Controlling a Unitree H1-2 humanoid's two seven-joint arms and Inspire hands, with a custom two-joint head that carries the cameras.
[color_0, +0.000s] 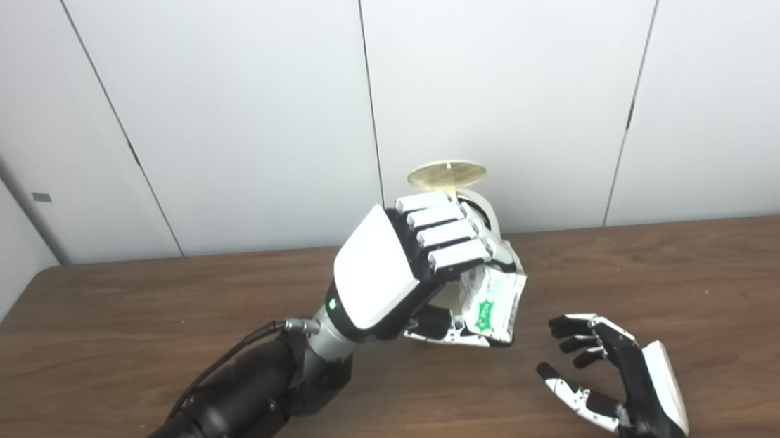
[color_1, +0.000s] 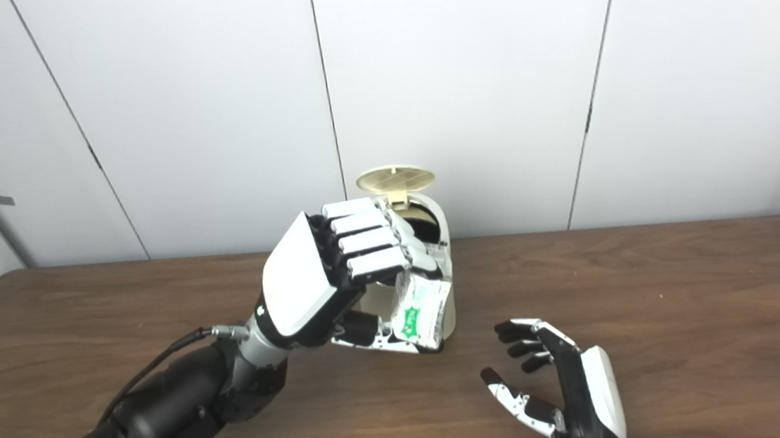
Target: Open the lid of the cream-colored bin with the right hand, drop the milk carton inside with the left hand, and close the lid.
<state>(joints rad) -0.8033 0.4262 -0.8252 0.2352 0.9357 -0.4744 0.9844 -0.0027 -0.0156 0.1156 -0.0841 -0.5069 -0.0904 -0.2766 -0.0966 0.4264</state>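
Note:
The cream-colored bin (color_1: 438, 232) stands at the back middle of the table, against the wall. Its round lid (color_1: 395, 177) is tipped up and open. My left hand (color_1: 338, 266) is raised just in front of the bin and is shut on the white milk carton (color_1: 423, 315) with green print. The carton hangs in front of the bin's body, below its opening, and hides most of it. My right hand (color_1: 563, 380) rests low over the table at the front right, open, with fingers curled and nothing in it.
The brown wooden table (color_1: 686, 292) stretches left and right of the bin. White wall panels (color_1: 461, 64) rise directly behind it. The table's far edge meets the wall just behind the bin.

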